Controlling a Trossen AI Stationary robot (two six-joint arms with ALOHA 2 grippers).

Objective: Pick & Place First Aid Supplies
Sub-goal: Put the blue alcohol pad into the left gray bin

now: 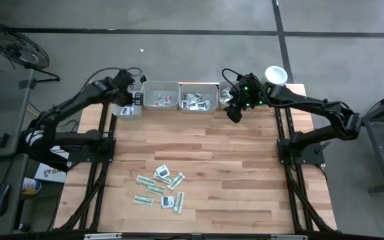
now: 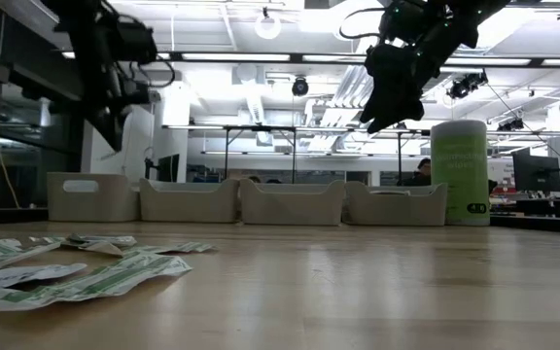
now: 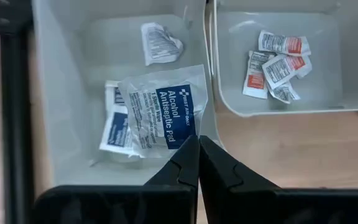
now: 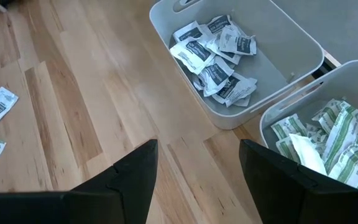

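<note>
Sachets loose on the near desk, both arms far back at the trays.

We see the remaining sachets [image 1: 161, 186] scattered near the front edge of the desk [image 1: 245, 167], strips lying at mixed angles. Farther back, our right gripper [image 1: 234, 115] hangs with jaws spread beside the trays [image 1: 199, 107], slightly farther from the pile; our left gripper [image 3: 197, 163], jaws pressed together, hovers over a tray holding an antiseptic pad [image 3: 163, 115].
</note>
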